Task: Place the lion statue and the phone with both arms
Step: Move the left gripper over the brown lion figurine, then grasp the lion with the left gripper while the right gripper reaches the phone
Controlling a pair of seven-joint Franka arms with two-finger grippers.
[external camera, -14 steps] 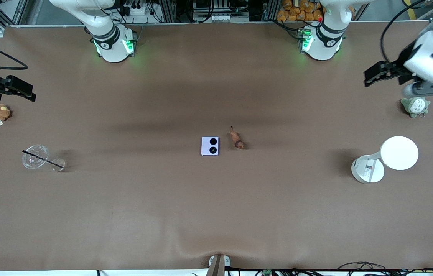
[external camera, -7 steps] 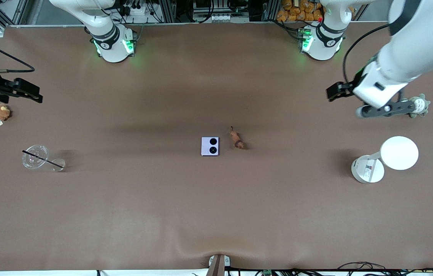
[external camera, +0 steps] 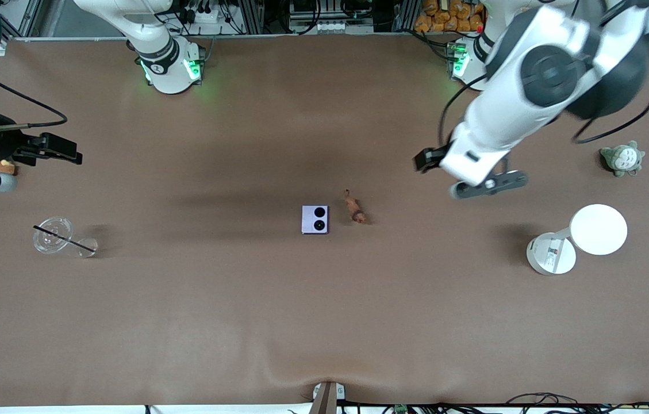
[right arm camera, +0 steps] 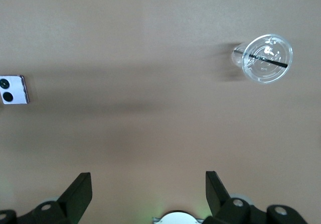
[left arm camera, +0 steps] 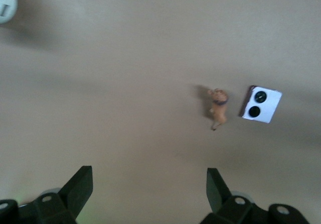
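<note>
The lion statue [external camera: 354,209] and the phone [external camera: 315,219] lie just beside each other on the brown tabletop [external camera: 324,310], midway between the arms' ends, untouched. The left gripper [external camera: 425,160] is over bare tabletop near the statue, fingers apart. The right gripper [external camera: 65,149] is over the right arm's end, well apart from the phone, fingers apart too. Both grasps and both placements look undone.

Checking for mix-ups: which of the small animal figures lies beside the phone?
The lion statue, tiny and brown, beside the lavender phone mid-table. The grey-green plush sits at the left arm's end; the brown plush at the right arm's.
</note>
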